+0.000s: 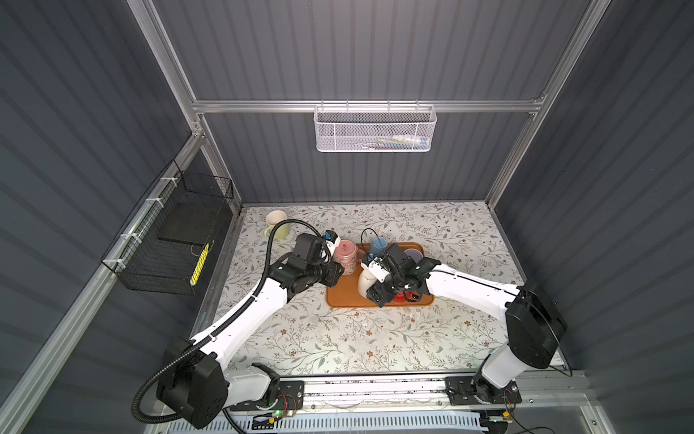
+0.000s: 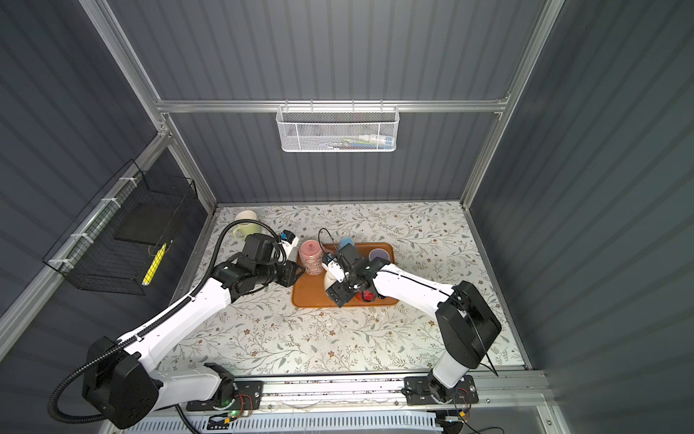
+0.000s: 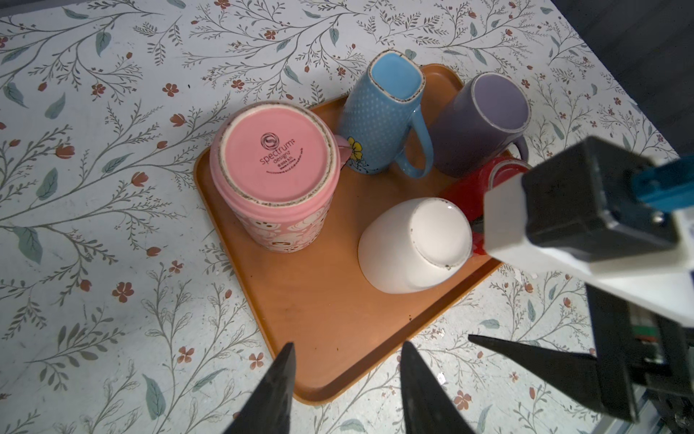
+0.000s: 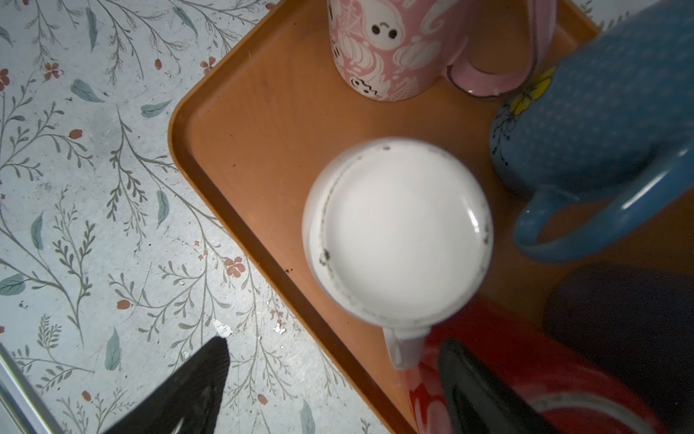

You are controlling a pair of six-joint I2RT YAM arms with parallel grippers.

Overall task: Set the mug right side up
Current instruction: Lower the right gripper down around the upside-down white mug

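Several mugs stand upside down on the orange tray [image 1: 345,295]: a pink mug [image 3: 276,161], a blue mug [image 3: 386,109], a purple mug [image 3: 484,120], a white mug [image 4: 398,233] and a red mug [image 4: 507,357]. My right gripper [image 4: 334,347] hovers open just above the white mug [image 1: 363,280]. One finger is over the table beside the tray, the other over the red mug, and the white handle shows below between them. My left gripper [image 3: 348,345] is open and empty above the tray's near left corner, beside the pink mug [image 1: 346,255].
A pale green mug [image 1: 278,225] stands upright on the flowered table at the back left. A black wire basket [image 1: 169,240] hangs on the left wall and a white mesh basket [image 1: 375,129] on the back wall. The mugs stand close together on the tray [image 3: 319,300].
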